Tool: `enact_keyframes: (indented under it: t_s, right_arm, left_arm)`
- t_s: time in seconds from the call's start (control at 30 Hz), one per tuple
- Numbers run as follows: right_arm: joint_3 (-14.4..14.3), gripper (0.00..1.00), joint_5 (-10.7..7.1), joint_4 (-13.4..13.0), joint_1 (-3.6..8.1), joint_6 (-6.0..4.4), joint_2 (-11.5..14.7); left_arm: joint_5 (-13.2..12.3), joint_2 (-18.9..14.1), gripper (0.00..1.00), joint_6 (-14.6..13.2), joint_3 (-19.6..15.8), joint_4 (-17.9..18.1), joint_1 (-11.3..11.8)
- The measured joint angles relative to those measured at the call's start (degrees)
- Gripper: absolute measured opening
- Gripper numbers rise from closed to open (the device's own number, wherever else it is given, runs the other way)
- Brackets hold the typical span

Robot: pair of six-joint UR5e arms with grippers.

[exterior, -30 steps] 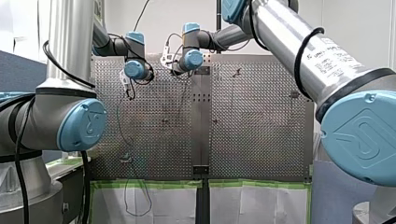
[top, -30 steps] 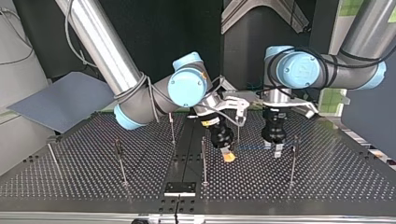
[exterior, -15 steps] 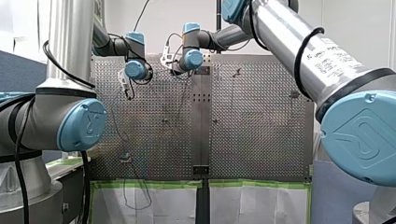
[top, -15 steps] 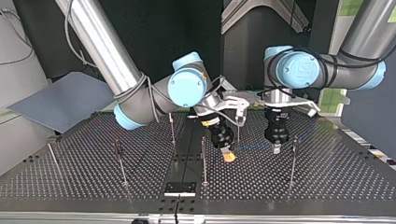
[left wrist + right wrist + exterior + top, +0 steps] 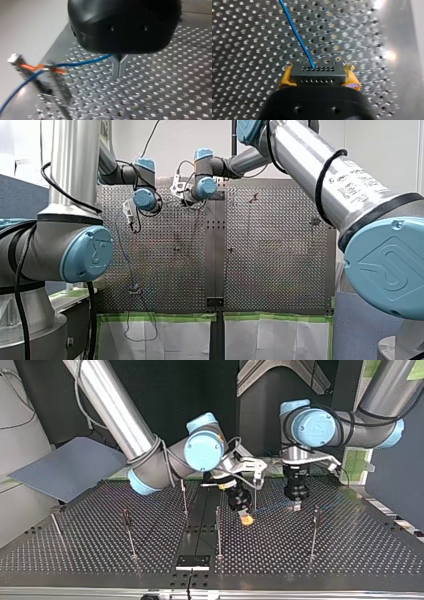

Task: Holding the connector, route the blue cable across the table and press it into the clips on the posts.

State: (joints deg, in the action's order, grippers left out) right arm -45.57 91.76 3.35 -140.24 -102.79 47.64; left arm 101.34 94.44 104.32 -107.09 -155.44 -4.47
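Two clamps: our right gripper (image 5: 318,80) pinches the connector (image 5: 317,72), our left gripper (image 5: 120,66) nips the blue cable (image 5: 82,62) near a post clip (image 5: 31,67). We fear overtension could yank it free.

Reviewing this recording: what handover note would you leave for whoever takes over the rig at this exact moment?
My right end effector: shut on the connector, near the middle strip of the table.
My left end effector: shut on the cable, a little along from the connector.
Done: the cable runs from my left end effector across an orange clip beside it; I cannot tell whether it is seated.
Left: carry the connector on and press the cable into the clips on the other posts; I see no cable on them in the top view.
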Motion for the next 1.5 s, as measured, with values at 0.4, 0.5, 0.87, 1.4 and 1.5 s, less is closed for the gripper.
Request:
enact_keyframes:
  t_s: [0.4, 0.5, 0.87, 1.4, 1.5]
  right_arm:
    - [-5.81, 0.0, -0.13, -0.09, 0.39, 0.88, -0.03]
    - [-7.24, 0.0, 0.04, -0.26, 0.51, 1.66, -0.03]
    - [-12.72, 0.0, 0.43, -1.44, 0.4, 3.85, -0.03]
    - [-20.56, 0.0, 0.35, -7.07, 0.3, 3.9, -0.08]
    - [-22.14, 0.0, 0.26, -8.53, 0.47, 3.49, -0.13]
  left_arm:
    - [-1.28, 0.16, 0.0, 0.38, -6.39, 5.17, -0.49]
    - [-0.88, 0.59, 0.0, 0.72, -7.79, 6.58, -0.48]
    - [-1.6, 4.83, 0.0, 0.74, -13.26, 12.05, -0.76]
    - [-5.39, 7.99, 0.0, 1.69, -15.71, 18.46, -0.75]
    - [-6.23, 9.33, 0.0, 1.93, -15.01, 19.3, -0.74]
